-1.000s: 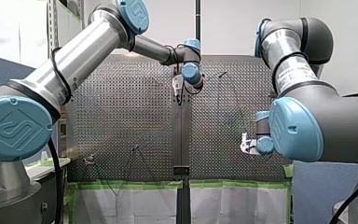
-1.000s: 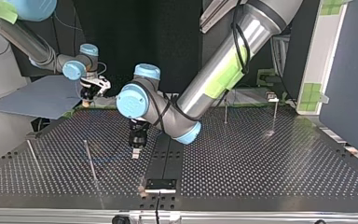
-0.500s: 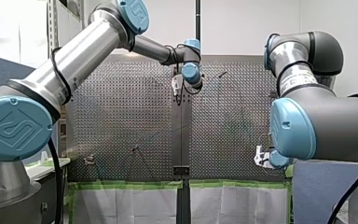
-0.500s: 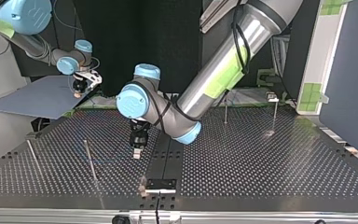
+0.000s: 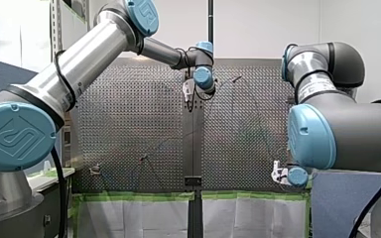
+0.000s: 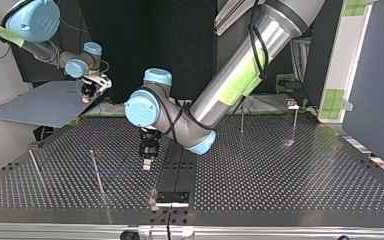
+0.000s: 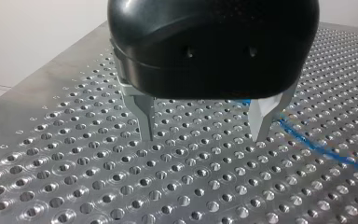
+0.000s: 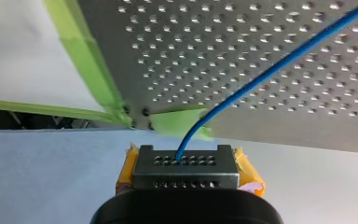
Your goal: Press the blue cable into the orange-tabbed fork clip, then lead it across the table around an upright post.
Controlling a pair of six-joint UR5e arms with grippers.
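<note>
The blue cable [image 8: 279,63] runs over the perforated table [image 8: 242,28] into my right gripper [image 8: 184,158], which is shut on it between yellow pads [image 8: 247,170], just past the table's taped corner. In the top view that gripper [image 6: 87,94] hangs off the far left corner. A faint stretch of cable [image 6: 115,173] curves past an upright post [image 6: 96,172]. My left gripper [image 7: 205,133] hovers low over the table, open, with nothing between its metal fingers [image 7: 145,116]; the cable [image 7: 307,142] lies beside one finger. The orange-tabbed clip is too small to pick out.
More thin posts stand on the table [image 6: 280,170]: one [image 6: 35,167] at the top view's left, two [image 6: 242,120] [image 6: 295,122] at the far right. A black plate [image 6: 171,197] sits at the near edge. Green tape [image 8: 93,79] lines the table edge; a blue-grey sheet [image 6: 40,105] lies beyond.
My right gripper has drawn the cable end off the table's corner, down and to the right in the front view. My left arm has stayed put with its fingers open.
</note>
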